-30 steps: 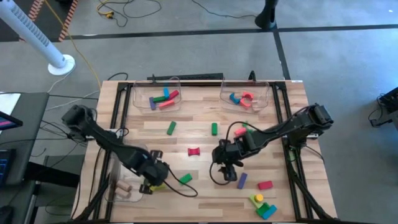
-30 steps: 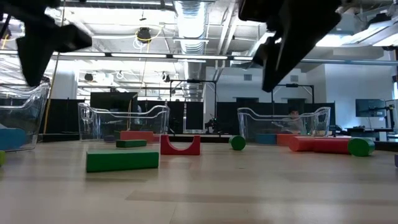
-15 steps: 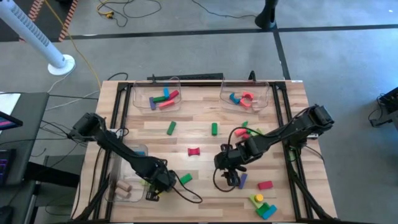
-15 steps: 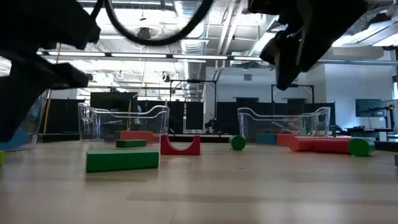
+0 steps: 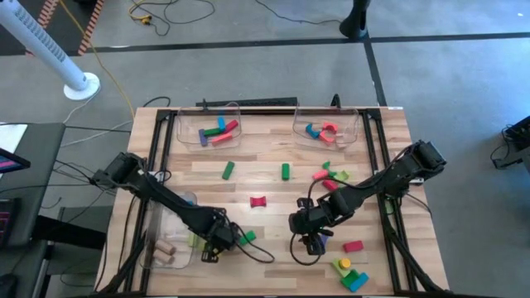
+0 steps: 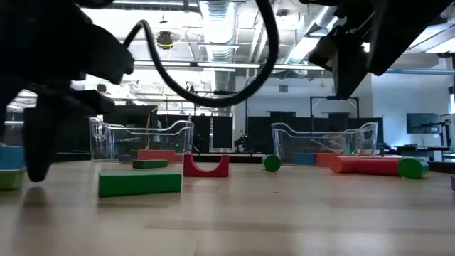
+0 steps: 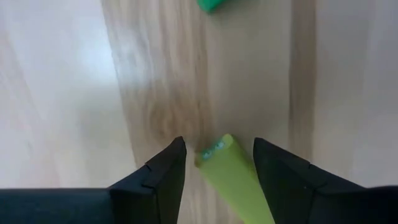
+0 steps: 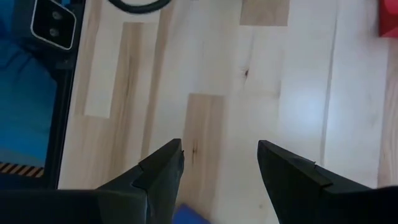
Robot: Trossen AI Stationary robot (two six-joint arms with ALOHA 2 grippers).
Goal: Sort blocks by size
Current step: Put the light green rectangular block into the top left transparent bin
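Looking straight down on the table (image 5: 273, 189), you see the left gripper (image 5: 217, 245) low over the front part of the wood, just beside a green block (image 5: 247, 237). In its wrist view the two dark fingers (image 7: 155, 174) stand apart, with a yellow-green block (image 7: 230, 174) lying between them; there is a gap on each side, so the jaws are released and nothing is grasped. Another green piece (image 7: 211, 4) shows farther off in that view. The right gripper (image 5: 310, 237) hangs over the front middle of the table, and its fingers (image 8: 163, 167) are also spread, with bare wood between them and a blue block (image 8: 189, 216) just at the edge of its wrist view, not clenched. You can find the other blocks scattered: a red arch (image 5: 258, 201) near the middle, two green bars (image 5: 227, 170) and (image 5: 285, 170) behind it, a small group of red and green pieces (image 5: 330, 175) to the right, a red block (image 5: 353, 246) near the right gripper, and a yellow, green and blue cluster (image 5: 351, 275) at the front right corner. Two clear bins (image 5: 207, 126) and (image 5: 328, 124) at the back hold some blocks, and a third bin (image 5: 166, 240) at the front left holds two plain wood cylinders (image 5: 164, 248).
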